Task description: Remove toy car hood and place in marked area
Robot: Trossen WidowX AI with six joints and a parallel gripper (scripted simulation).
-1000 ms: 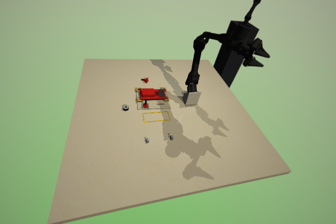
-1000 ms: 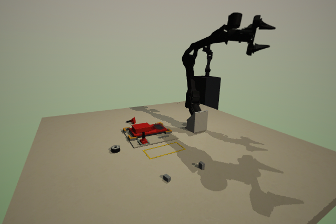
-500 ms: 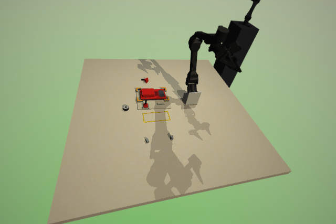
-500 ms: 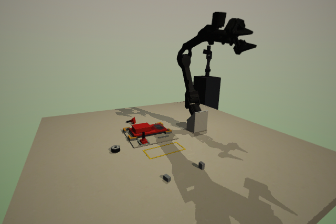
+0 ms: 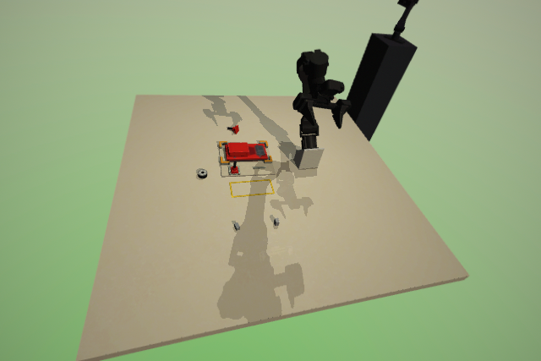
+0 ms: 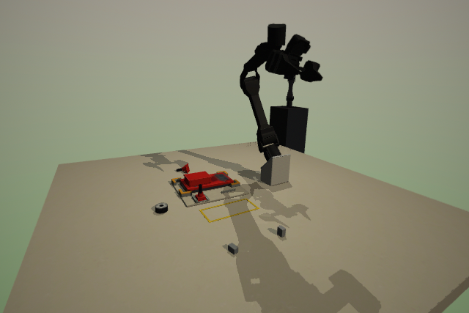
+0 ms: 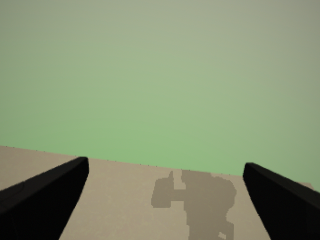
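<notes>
No legible text, labels, brand marks or numbers were found in any of the three views. The only sign-like marking was a yellow rectangular outline (image 5: 251,188) on the table (image 5: 357,226), below centre in the top view, and it carried no lettering.

Tan square table (image 5: 371,234); grey fixture plate (image 6: 212,199) with orange corner brackets near its middle, red toy car (image 5: 244,150) on it; yellow-outlined marked area (image 5: 252,188) just in front of the plate; black wheel (image 5: 201,173) off to one side; small red part (image 5: 235,129) behind the car; two small grey blocks (image 6: 232,248), (image 6: 281,231) well apart from the plate; grey arm pedestal (image 6: 282,177) beside the plate.
</notes>
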